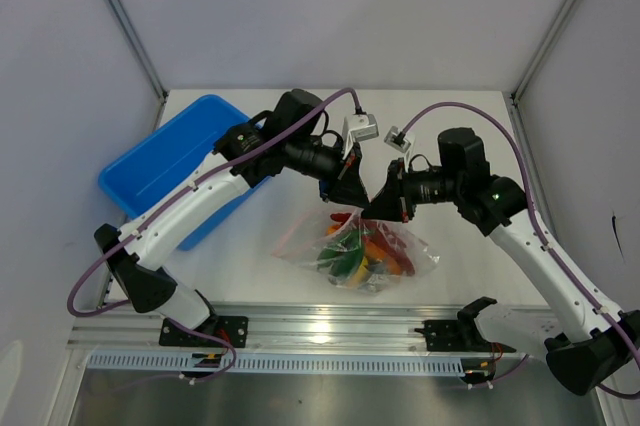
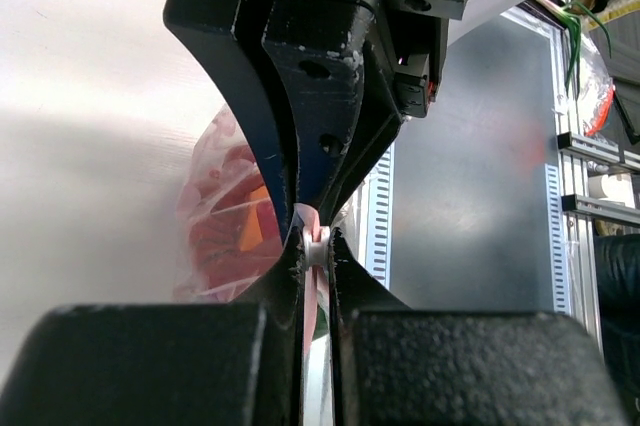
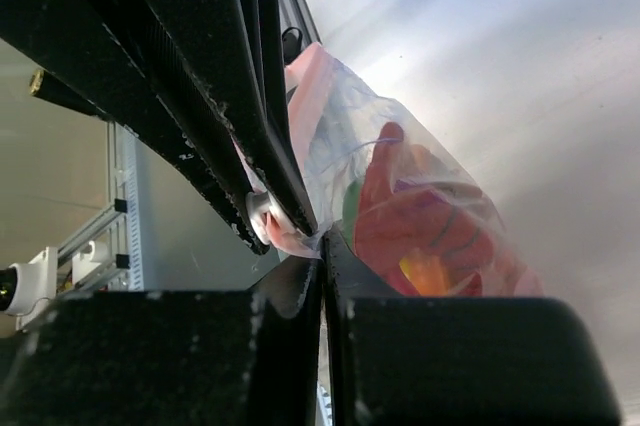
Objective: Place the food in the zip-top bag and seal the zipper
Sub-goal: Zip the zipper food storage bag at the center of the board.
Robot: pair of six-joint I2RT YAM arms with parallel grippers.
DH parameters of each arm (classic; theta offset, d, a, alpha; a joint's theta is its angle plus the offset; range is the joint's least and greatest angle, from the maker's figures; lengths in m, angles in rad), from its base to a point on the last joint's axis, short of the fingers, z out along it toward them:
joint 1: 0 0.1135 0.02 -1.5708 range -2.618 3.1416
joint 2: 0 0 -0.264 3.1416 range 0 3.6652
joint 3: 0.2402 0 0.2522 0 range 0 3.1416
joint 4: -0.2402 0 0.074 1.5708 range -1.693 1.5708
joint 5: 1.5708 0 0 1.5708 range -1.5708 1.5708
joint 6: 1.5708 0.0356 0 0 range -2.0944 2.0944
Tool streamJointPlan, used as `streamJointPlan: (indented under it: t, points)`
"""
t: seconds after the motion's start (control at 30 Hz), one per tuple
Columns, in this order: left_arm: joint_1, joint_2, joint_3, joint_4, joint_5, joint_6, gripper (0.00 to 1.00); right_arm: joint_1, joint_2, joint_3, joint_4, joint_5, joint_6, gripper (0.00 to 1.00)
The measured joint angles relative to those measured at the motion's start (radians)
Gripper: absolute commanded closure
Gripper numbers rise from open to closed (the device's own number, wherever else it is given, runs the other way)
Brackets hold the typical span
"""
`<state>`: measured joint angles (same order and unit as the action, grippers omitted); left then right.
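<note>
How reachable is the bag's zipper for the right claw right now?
Probably yes: the right claw is already shut on the zipper of the zip-top bag, tip to tip with the left claw. Nothing sits between them, though the left claw crowds one side.

Crinkly clear-plastic zip-top bag (image 1: 400, 246) (glossy), matt white table (image 1: 250, 266).

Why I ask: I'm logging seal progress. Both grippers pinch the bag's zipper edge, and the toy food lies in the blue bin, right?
Not quite. The food lies inside the zip-top bag, not in the blue bin; the top external view shows it. The left gripper and right gripper do pinch the zipper edge.
</note>
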<state>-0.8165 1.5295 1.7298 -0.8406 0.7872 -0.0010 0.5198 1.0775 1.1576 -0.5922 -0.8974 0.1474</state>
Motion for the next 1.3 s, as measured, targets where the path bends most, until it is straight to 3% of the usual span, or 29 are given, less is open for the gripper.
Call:
streamJointPlan:
  t: [0.6, 0.8, 0.87, 0.9, 0.93, 1.0, 1.13, 1.3]
  points:
    - [0.001, -0.009, -0.023, 0.036, -0.071, 0.001, 0.85, -0.085, -0.107, -0.042, 0.090, 0.125, 0.294, 1.00]
    - [0.001, -0.011, -0.034, 0.023, -0.074, 0.001, 0.99, -0.090, -0.106, -0.041, 0.088, 0.097, 0.304, 1.00]
    - [0.001, -0.012, -0.034, 0.014, -0.068, 0.000, 0.99, -0.089, -0.090, -0.027, 0.064, 0.066, 0.272, 0.87]
    - [0.001, -0.012, -0.034, 0.008, -0.066, 0.001, 0.99, -0.086, -0.076, -0.006, 0.038, 0.050, 0.240, 0.66]
    - [0.001, -0.012, -0.034, 0.000, -0.066, 0.002, 0.99, -0.084, -0.066, 0.013, 0.014, 0.036, 0.214, 0.56]
    - [0.001, -0.011, -0.032, -0.016, -0.069, 0.008, 0.99, -0.082, -0.054, 0.057, -0.031, 0.013, 0.156, 0.45]
    - [0.001, -0.008, -0.008, -0.052, -0.074, 0.016, 0.99, -0.078, -0.052, 0.124, -0.100, -0.011, 0.062, 0.46]
    - [0.001, -0.003, 0.029, -0.068, -0.077, 0.027, 0.99, -0.054, -0.023, 0.150, -0.167, -0.028, -0.018, 0.56]
